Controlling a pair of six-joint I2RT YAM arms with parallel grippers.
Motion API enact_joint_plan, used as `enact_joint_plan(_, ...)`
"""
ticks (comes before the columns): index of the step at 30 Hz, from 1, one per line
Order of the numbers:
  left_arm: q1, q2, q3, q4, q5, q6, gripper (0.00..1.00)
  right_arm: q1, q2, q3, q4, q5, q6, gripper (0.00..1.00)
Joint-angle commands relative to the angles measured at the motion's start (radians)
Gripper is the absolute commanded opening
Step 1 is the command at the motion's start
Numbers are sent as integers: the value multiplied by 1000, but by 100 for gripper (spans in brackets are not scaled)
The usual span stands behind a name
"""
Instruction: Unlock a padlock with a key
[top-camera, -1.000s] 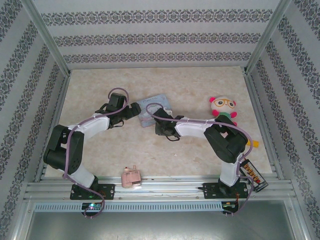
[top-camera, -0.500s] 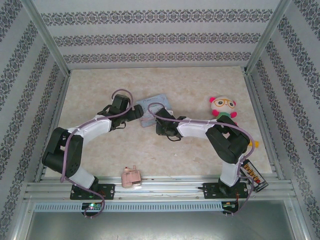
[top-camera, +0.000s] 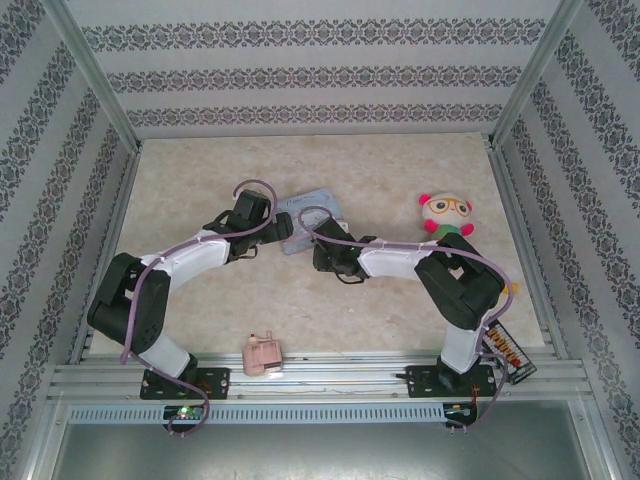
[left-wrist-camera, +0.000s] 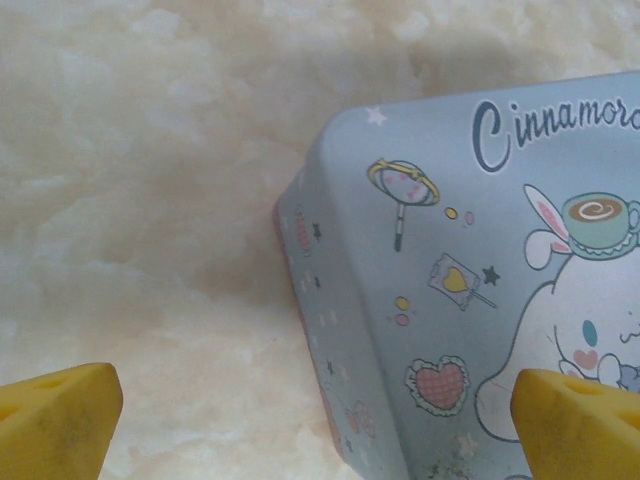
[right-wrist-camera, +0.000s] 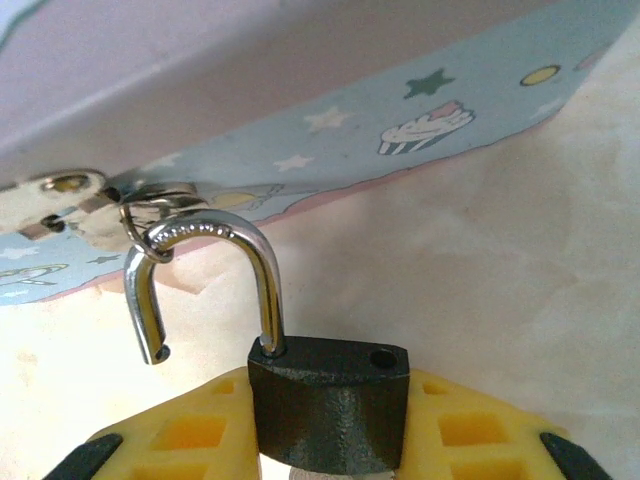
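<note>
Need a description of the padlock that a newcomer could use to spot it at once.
Find the blue cartoon tin in the middle of the table. At its clasp, a ring carries the padlock, whose body sits in the right pincer. It is the one small dark block with a silver U-shaped shackle, swung open.

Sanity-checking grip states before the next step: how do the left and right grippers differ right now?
The left gripper is wide open; the right gripper is closed on the padlock body. The left gripper holds nothing, poised over a corner of the blue tin; the right gripper holds the padlock beside the tin's wall, open shackle hooked in the clasp ring. Both have yellow fingers.
</note>
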Motion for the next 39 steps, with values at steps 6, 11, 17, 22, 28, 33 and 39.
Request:
enact_joint_plan(6, -60, 40, 38, -25, -74, 79, 99, -22, -33, -74, -25, -14, -13, 0)
enact_joint_plan(11, -62, 65, 14, -20, -37, 49, 99, -35, -30, -78, -1, -40, 16, 0)
enact_joint_plan(17, -63, 57, -25, -3, -12, 37, 99, -44, -26, -85, 36, -69, 58, 0)
enact_joint_plan(22, -62, 51, -41, -3, -8, 42, 99, -51, -19, -90, 70, -91, 88, 0)
enact_joint_plan(28, -63, 36, -57, -2, -15, 32, 99, -55, -15, -100, 102, -103, 119, 0)
enact_joint_plan(33, -63, 25, -60, -2, -25, 33, 99, -57, -17, -99, 116, -108, 134, 0)
enact_joint_plan(39, -62, 16, -67, -7, -37, 36, 99, -58, -22, -88, 117, -104, 145, 0)
